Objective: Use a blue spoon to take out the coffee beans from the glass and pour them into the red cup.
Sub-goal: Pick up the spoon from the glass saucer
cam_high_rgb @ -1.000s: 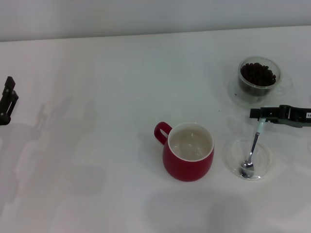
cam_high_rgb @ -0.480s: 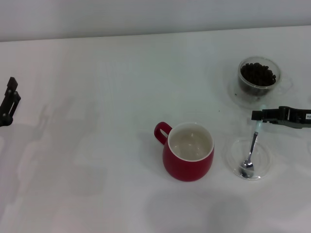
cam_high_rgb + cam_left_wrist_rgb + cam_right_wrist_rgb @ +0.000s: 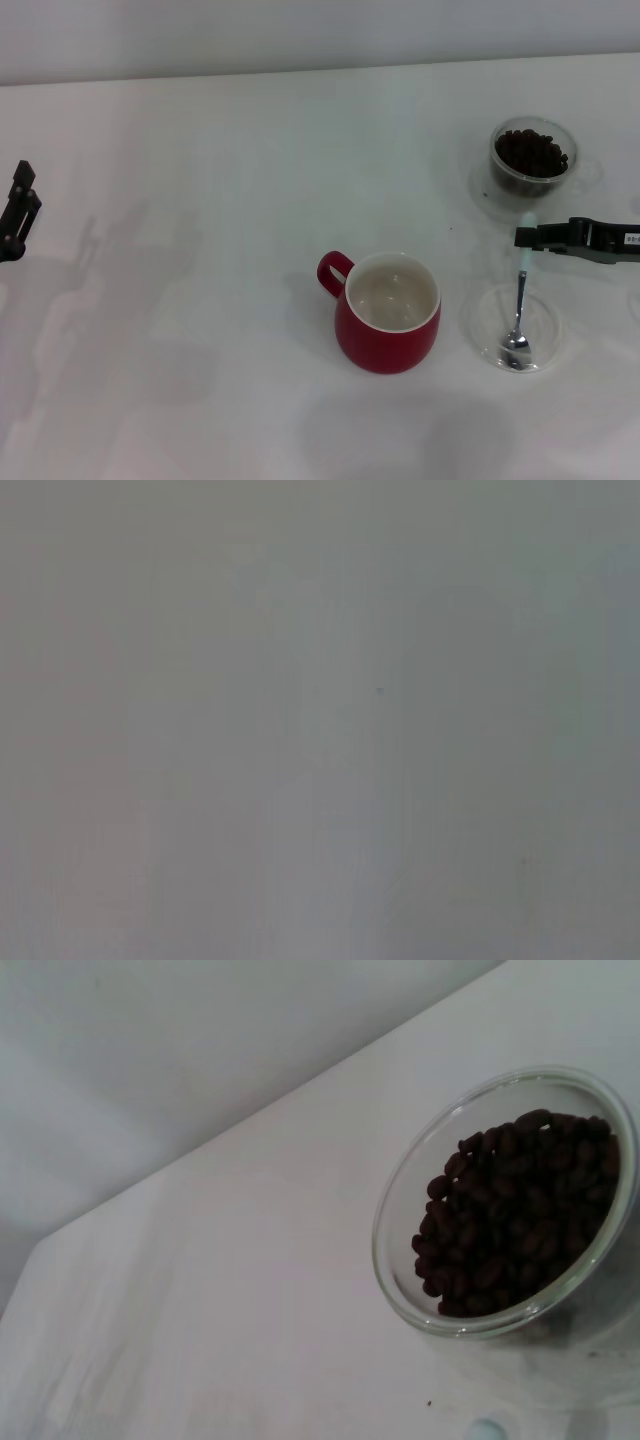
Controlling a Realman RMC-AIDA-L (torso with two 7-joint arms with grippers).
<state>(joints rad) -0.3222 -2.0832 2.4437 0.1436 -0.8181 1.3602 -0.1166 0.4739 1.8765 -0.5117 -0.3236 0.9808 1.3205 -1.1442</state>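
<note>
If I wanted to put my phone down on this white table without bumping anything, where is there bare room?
The widest bare stretch lies between the parked left gripper and the glossy red mug. The back strip is also bare. The right side is crowded: the clear glass of dark coffee beans, the right gripper, and the blue-handled spoon in a shallow glass dish.

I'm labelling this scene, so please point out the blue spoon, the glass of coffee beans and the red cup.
blue spoon (image 3: 519, 305): head view, on its metal shaft.
glass (image 3: 505, 182): head view, on its clear side wall.
coffee beans (image 3: 510, 1220): right wrist view, middle of the pile.
red cup (image 3: 385, 345): head view, on its red outer wall.
</note>
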